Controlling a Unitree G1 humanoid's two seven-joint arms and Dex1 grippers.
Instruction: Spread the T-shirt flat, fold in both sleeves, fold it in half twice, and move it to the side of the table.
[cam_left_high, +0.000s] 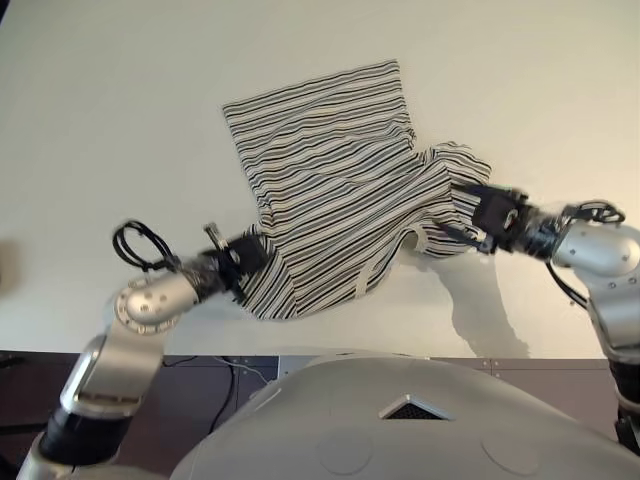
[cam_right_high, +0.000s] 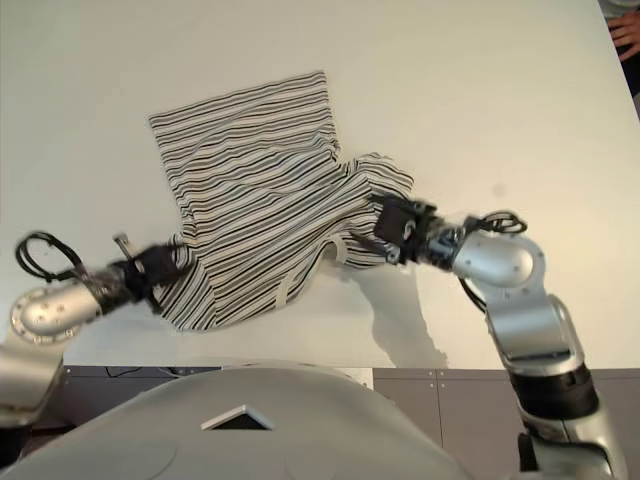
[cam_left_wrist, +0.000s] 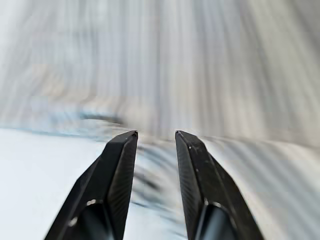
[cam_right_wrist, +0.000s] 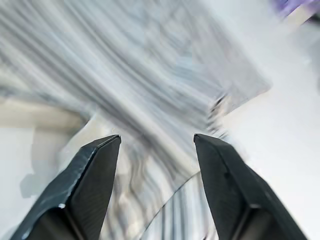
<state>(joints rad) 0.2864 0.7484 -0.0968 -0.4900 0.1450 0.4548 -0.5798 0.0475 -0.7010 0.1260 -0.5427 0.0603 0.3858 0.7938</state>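
A black-and-white striped T-shirt lies on the white table. Its far part is fairly flat, while its near part is bunched and wrinkled. At the shirt's near-left edge my left gripper has its fingers a little apart, with striped cloth showing between and beyond the fingertips. My right gripper is at the crumpled right side of the shirt. In the right wrist view its fingers stand wide apart over the striped fabric. A pale collar band curls along the near edge.
Bare white tabletop stretches to the left, right and far side of the shirt. The table's near edge runs just behind both arms, with dark floor and cables below it.
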